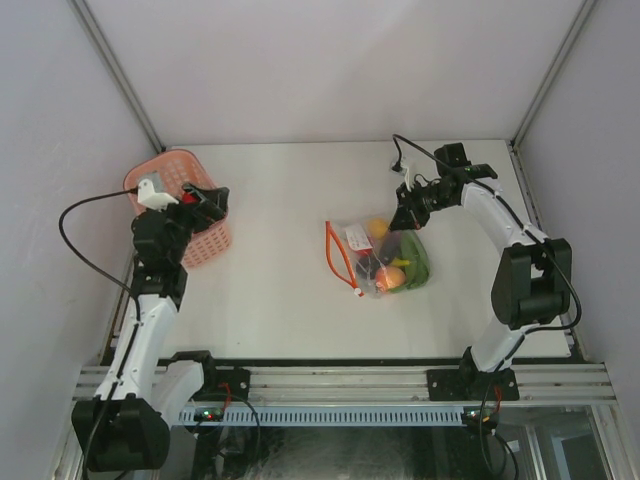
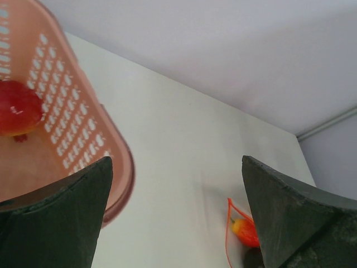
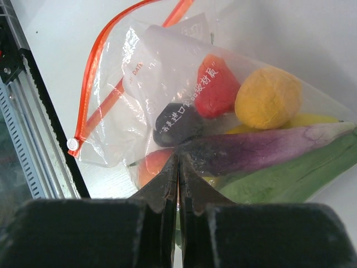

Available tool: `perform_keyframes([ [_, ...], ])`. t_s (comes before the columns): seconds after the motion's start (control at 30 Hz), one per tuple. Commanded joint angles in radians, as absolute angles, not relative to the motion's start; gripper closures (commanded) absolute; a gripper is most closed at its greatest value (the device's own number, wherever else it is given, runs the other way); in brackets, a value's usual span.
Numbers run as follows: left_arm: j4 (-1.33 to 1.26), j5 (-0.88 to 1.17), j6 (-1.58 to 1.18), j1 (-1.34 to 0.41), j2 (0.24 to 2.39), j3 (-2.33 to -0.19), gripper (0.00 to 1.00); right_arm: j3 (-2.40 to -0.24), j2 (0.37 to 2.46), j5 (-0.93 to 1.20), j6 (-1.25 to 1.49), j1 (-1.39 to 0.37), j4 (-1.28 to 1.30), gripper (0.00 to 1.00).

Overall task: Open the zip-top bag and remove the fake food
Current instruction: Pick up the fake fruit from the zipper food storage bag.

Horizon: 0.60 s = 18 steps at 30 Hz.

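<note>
My right hand (image 3: 178, 165) is squeezed shut on what seems the far right end of the zip-top bag (image 1: 352, 246) lying mid-table (image 1: 280, 200), I think to tip the fake food (image 1: 392, 264) toward its open mouth, while my left hand (image 2: 175, 173) hangs, fingers apart, over the basket (image 2: 72, 111).

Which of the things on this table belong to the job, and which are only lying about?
Belong to the job:
- zip-top bag, zipper open
- fake food inside it
- red piece, probably fake food, lying in the basket

Not named by the job:
- pink basket
</note>
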State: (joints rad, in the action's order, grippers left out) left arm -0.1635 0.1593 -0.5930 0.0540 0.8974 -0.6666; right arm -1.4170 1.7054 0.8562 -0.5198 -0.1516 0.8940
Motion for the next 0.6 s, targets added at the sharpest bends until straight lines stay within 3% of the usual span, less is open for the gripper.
perform_keyframes([
  [0.0, -0.242, 0.238, -0.566, -0.010, 0.850, -0.650, 0.00, -1.443, 1.639, 0.907, -0.545, -0.155, 0.898, 1.00],
  [0.57, -0.244, 0.168, -0.543, -0.370, 0.807, -0.591, 0.03, -1.406, 1.560, 0.977, -0.560, -0.140, 0.886, 0.97],
])
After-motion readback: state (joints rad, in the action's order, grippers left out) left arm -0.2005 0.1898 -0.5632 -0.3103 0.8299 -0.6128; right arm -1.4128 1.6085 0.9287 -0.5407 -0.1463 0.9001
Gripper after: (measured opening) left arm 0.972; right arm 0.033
